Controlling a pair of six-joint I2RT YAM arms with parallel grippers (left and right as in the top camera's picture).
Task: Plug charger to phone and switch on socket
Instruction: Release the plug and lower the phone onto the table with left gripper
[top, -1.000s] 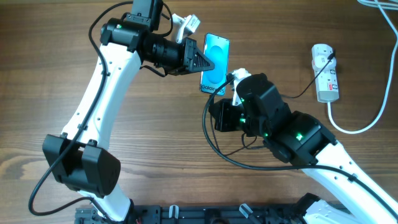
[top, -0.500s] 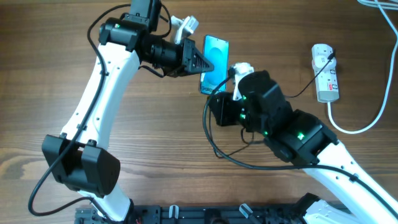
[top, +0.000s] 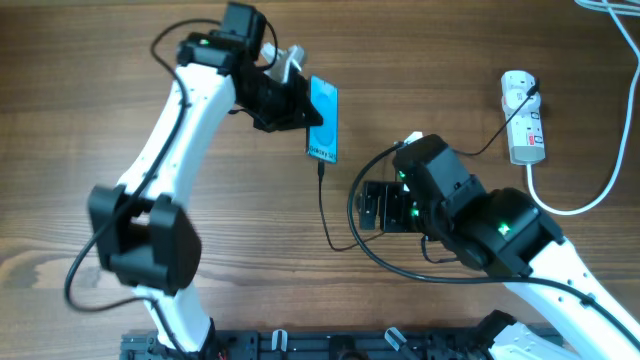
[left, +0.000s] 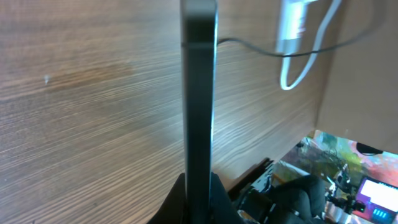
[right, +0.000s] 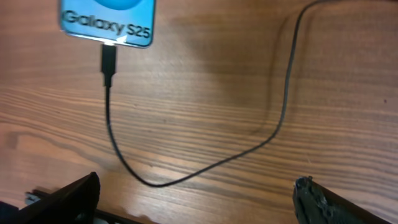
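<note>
My left gripper (top: 303, 110) is shut on the phone (top: 324, 120), holding it on edge above the table. In the left wrist view the phone (left: 200, 93) shows as a thin dark edge rising from between the fingers (left: 221, 202). The charger's connector (right: 108, 62) sits in the phone's bottom edge (right: 107, 25). Its thin black cable (right: 186, 177) loops over the wood and runs on to the socket (top: 524, 118). My right gripper (right: 199, 205) is open with nothing in it, below and to the right of the phone, seen from above as the right gripper (top: 368, 207).
The socket's white lead (top: 590, 200) curves off to the right edge. A second white cable (top: 610, 20) crosses the far right corner. In the left wrist view the socket (left: 292, 25) lies beyond the phone. The arm bases stand along the front edge.
My right gripper has opened, let go of the connector and backed away from the phone. The connector now stays in the phone. The left arm has shifted the phone to the left.
</note>
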